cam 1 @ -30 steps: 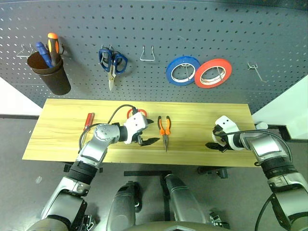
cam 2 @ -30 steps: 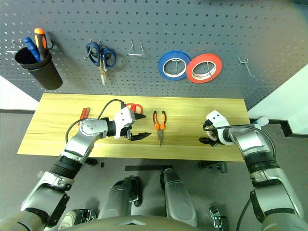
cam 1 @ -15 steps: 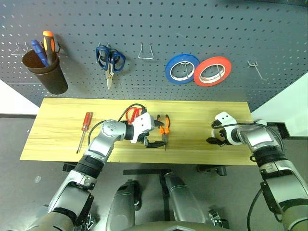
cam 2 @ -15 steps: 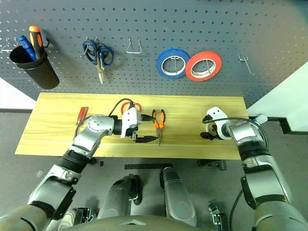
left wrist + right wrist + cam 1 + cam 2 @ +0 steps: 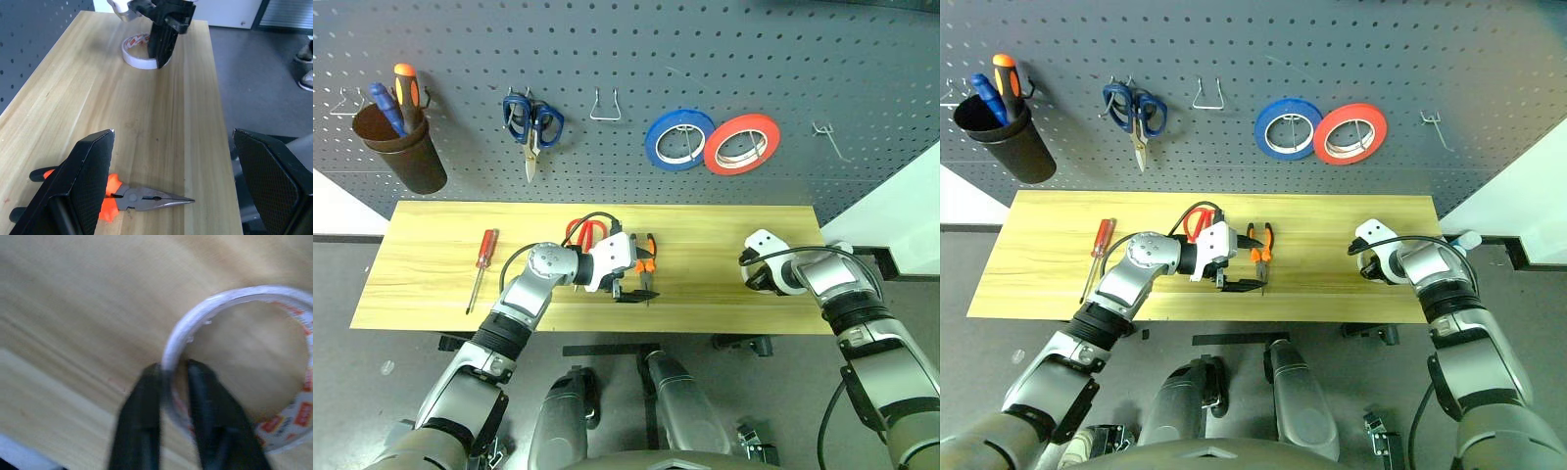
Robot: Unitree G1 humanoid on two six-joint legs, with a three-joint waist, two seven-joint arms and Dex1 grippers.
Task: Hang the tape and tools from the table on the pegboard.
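Observation:
The whitish tape (image 5: 234, 296) lies flat on the table (image 5: 431, 245) near its right end. My right gripper (image 5: 171, 374) points down and is shut on the tape's rim, one finger inside the ring and one outside. The orange-and-black pliers (image 5: 142, 198) lie at the table's middle, and my left gripper (image 5: 641, 269) stands open astride them, its fingers (image 5: 93, 166) apart from the tool. The red-handled scissors (image 5: 582, 233) lie just behind that hand, partly hidden by it. A red-handled screwdriver (image 5: 481, 266) lies at the table's left. The pegboard (image 5: 626, 59) rises behind the table.
On the pegboard hang blue scissors (image 5: 530, 122), a blue roll (image 5: 677, 140), a red-orange roll (image 5: 742, 144) and a dark cup (image 5: 396, 147) with screwdrivers. Bare hooks sit at the middle (image 5: 604, 106) and far right (image 5: 827, 137).
My right gripper has shut on the tape's rim. My left gripper has moved right, from beside the pliers to astride them. The head camera has shifted a little.

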